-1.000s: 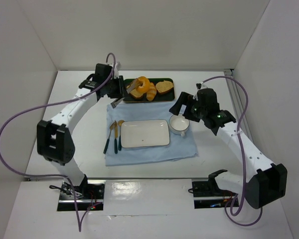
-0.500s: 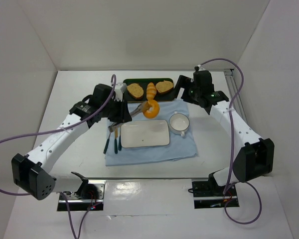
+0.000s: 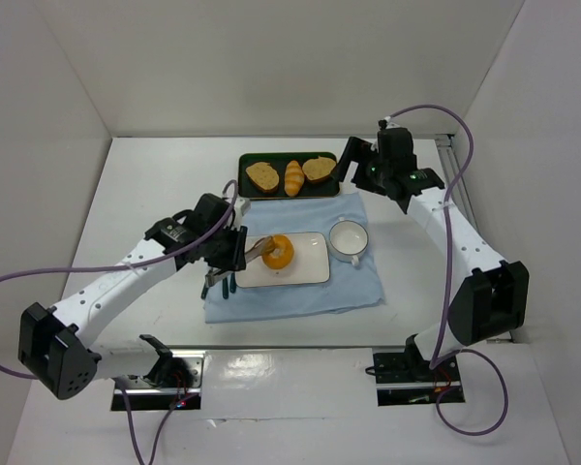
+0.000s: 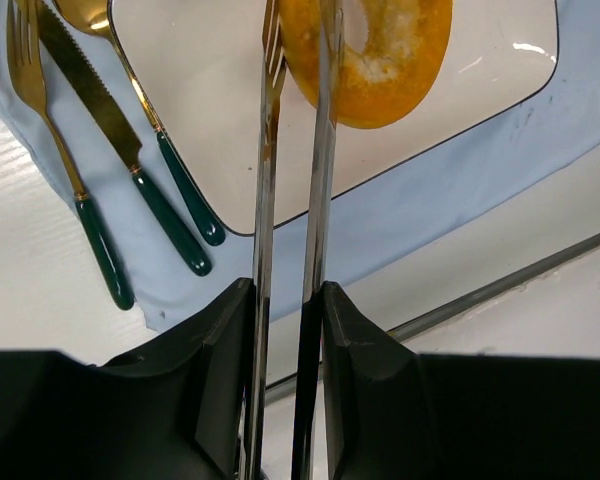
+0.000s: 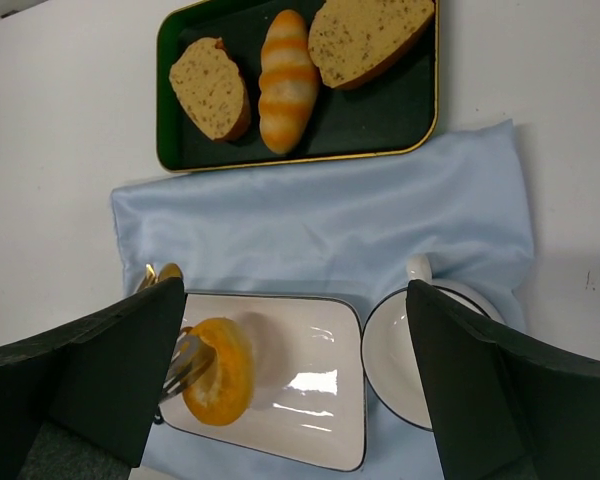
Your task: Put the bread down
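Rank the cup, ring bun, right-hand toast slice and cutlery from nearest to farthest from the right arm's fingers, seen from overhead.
1. Toast slice, on the tray, beside the right fingers.
2. Cup, on the cloth's right side.
3. Ring bun, in tongs at the plate.
4. Cutlery, at the cloth's left edge.

Left hand (image 4: pixel 288 300) clamped, arm extended, right hand (image 3: pixel 352 165) spread wide

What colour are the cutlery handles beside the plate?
Dark green handles; the left wrist view shows them best.
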Tool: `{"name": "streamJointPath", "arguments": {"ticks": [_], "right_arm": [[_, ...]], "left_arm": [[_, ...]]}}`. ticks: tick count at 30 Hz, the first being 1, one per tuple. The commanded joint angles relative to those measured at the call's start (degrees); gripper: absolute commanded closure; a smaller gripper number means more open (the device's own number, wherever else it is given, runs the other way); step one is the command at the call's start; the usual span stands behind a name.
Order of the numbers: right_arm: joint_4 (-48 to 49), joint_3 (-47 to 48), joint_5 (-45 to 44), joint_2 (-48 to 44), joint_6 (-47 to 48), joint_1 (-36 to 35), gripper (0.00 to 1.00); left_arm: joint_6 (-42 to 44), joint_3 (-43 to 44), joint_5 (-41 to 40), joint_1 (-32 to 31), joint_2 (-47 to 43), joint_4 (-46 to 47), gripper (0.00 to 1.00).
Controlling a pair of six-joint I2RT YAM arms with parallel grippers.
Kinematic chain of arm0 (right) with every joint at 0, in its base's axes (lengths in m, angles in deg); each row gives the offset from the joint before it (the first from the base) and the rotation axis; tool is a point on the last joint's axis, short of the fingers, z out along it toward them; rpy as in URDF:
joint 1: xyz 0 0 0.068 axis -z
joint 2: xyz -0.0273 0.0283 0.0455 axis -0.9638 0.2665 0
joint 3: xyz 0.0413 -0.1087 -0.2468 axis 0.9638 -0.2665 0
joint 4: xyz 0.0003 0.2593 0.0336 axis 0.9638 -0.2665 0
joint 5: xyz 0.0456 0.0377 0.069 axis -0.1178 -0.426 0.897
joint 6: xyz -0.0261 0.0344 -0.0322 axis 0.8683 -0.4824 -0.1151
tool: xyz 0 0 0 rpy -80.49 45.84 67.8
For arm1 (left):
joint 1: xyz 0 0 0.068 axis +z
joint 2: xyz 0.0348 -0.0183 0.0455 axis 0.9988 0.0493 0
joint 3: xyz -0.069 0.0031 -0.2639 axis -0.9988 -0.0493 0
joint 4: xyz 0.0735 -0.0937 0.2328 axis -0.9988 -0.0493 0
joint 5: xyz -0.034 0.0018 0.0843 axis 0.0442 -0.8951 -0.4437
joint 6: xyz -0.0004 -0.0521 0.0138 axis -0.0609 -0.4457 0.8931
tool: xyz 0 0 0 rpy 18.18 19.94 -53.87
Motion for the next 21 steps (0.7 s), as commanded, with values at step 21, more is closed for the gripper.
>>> {"name": "streamJointPath", "arguments": {"ticks": [21], "right_arm": [[6.0, -1.5, 6.0, -1.2, -2.3, 1.8, 0.02]], "left_arm": [[-1.2, 0.7, -6.0, -3.6, 1.8, -3.4, 0.37]]}}
